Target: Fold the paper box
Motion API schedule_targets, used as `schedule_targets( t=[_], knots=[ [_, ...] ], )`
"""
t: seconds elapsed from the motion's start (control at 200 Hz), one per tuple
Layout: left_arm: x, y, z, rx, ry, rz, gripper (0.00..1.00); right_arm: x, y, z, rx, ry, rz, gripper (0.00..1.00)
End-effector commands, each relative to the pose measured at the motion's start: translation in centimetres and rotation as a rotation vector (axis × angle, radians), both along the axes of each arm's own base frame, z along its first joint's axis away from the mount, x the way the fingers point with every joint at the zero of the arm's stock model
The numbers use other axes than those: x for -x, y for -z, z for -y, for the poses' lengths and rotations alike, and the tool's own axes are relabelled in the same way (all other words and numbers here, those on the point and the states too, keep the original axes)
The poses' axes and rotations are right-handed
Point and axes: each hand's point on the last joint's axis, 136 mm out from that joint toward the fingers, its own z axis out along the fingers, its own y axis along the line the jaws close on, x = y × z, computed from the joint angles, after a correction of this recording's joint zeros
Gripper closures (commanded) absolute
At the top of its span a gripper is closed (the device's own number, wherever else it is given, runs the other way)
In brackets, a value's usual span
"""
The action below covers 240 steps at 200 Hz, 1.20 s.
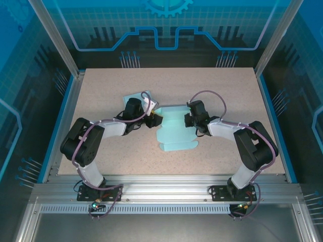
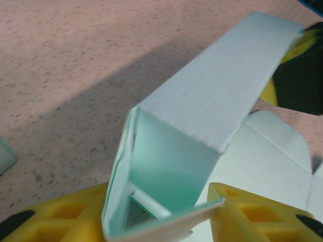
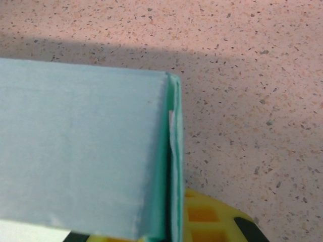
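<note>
The pale teal paper box [image 1: 176, 133] lies partly folded at the table's middle, its flat panels spread toward me and its far wall raised. My left gripper [image 1: 155, 120] is at the wall's left end. In the left wrist view its yellow fingers [image 2: 75, 217] stand on either side of the folded corner of the box [image 2: 217, 91], so the gripper [image 2: 159, 217] is not shut on it. My right gripper [image 1: 186, 121] is at the wall's right end. In the right wrist view the doubled wall [image 3: 75, 146] stands upright, pinched against a yellow finger [image 3: 212, 222]; the other finger is mostly hidden behind the panel.
A second flat teal sheet [image 1: 136, 98] lies behind the left arm, and its corner [image 2: 5, 156] shows in the left wrist view. Speckled tabletop [image 1: 227, 91] surrounds the box, bounded by a blue rim and aluminium frame posts [image 1: 70, 85].
</note>
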Motion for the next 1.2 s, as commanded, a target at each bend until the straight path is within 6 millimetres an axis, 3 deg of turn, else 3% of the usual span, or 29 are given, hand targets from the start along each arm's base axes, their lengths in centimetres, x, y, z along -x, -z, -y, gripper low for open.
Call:
schedule_targets(
  t=[0.0,0.42,0.505,0.75,0.965,1.066,1.196],
  knots=[
    [1.1,-2.6,2.0,0.106,0.103,0.034,0.39,1.0,1.4,-1.4,-0.005,-0.065,-0.073,0.93],
    [2.4,-4.9,3.1,0.311,0.133,-0.034,0.40,0.5,1.0,-1.7,-0.010,-0.061,-0.064,0.93],
    [2.3,-5.1,2.5,0.310,0.093,-0.031,0.36,0.5,1.0,-1.6,-0.010,-0.056,-0.065,0.93],
    [0.6,-5.3,-3.1,0.237,-0.189,-0.015,0.25,0.6,0.8,-1.6,-0.014,-0.056,-0.060,0.93],
    [0.0,-6.5,-7.8,0.189,-0.381,0.007,0.23,0.6,0.9,-1.6,-0.012,-0.058,-0.058,0.93],
    [-0.6,-6.2,-10.2,0.129,-0.489,-0.006,0.25,0.6,0.8,-1.6,-0.010,-0.063,-0.056,0.93],
    [-1.1,-4.8,-12.4,0.036,-0.583,-0.053,0.35,0.7,0.8,-1.7,-0.013,-0.067,-0.054,0.93]
  ],
)
